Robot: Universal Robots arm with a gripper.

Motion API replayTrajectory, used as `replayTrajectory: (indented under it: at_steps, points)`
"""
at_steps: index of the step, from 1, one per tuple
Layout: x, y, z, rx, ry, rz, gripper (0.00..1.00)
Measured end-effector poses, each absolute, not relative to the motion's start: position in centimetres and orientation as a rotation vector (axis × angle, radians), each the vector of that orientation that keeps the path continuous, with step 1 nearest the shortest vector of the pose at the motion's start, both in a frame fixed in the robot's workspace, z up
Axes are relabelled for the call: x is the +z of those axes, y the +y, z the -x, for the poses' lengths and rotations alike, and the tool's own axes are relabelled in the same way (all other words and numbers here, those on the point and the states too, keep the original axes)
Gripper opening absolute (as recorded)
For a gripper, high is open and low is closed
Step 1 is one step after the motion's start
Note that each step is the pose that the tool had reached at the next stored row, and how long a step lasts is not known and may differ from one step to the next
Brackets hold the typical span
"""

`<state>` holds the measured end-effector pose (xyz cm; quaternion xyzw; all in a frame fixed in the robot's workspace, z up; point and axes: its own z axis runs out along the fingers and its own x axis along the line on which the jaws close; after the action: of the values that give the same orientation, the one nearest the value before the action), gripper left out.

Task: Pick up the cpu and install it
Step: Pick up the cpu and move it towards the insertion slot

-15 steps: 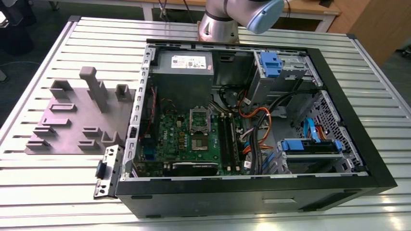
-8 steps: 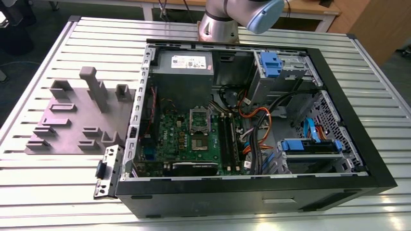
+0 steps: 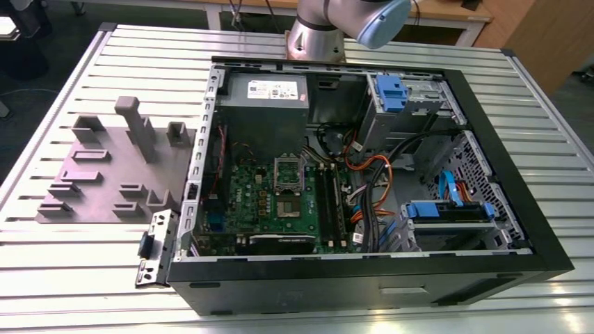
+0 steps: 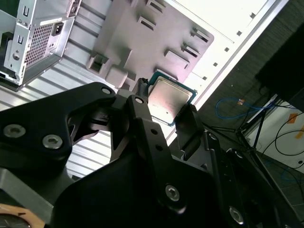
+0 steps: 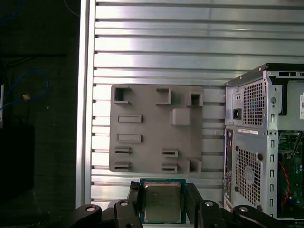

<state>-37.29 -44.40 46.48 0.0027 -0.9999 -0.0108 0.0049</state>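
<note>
Black metal gripper (image 5: pixel 164 203), nearest the lens in both wrist views, is clamped on the cpu (image 5: pixel 162 202), a small square chip with a silver-grey lid and a blue-green rim. One finger (image 5: pixel 135 199) bears on each of two opposite edges. Judged: the edge grip spares the underside contacts and keeps the chip flat for seating.

The chip hangs over the grey plastic fixture plate (image 5: pixel 156 128) on the slotted aluminium table. It is well above them both.

An open black computer case (image 3: pixel 371 174) lies on its side, so the green motherboard (image 3: pixel 269 202) and its silver socket frame (image 3: pixel 288 172) face upward. Whether the socket stands ready is too small to tell.

Hidden: the chip's underside and its gripped edges. The grey robot arm (image 3: pixel 325 28) is cut off at the exterior view's upper edge.
</note>
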Motion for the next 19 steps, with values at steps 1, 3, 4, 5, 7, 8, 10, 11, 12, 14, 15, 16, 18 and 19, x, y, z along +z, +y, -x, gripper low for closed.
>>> replayTrajectory:
  at_steps: [1,3,4,5,7,8,10,11,12,14,15,16,18,19]
  points:
    - [46.48,-44.40,37.16,-0.034,-3.131,-0.009,0.47]
    - [46.48,-44.40,36.93,-0.034,-3.132,-0.009,0.47]
    - [46.48,-44.40,36.83,-0.034,-3.132,-0.009,0.47]
    - [46.49,-44.39,36.73,-0.034,-3.131,-0.008,0.47]
    - [46.48,-44.40,36.55,-0.034,-3.132,-0.009,0.47]
    - [46.48,-44.40,36.47,-0.034,-3.132,-0.009,0.47]
    - [46.48,-44.39,36.45,-0.034,-3.132,-0.008,0.47]
    - [46.48,-44.40,36.45,-0.034,-3.132,-0.008,0.47]
    - [46.48,-44.40,36.45,-0.034,-3.132,-0.008,0.47]
    - [46.48,-44.40,36.44,-0.034,-3.131,-0.009,0.47]
    - [46.48,-44.40,36.44,-0.034,-3.131,-0.009,0.47]
    - [46.48,-44.40,36.44,-0.034,-3.131,-0.009,0.47]
    - [46.48,-44.42,36.43,-0.034,-3.132,-0.009,0.47]
    - [46.48,-44.54,36.42,-0.033,-3.131,-0.009,0.47]
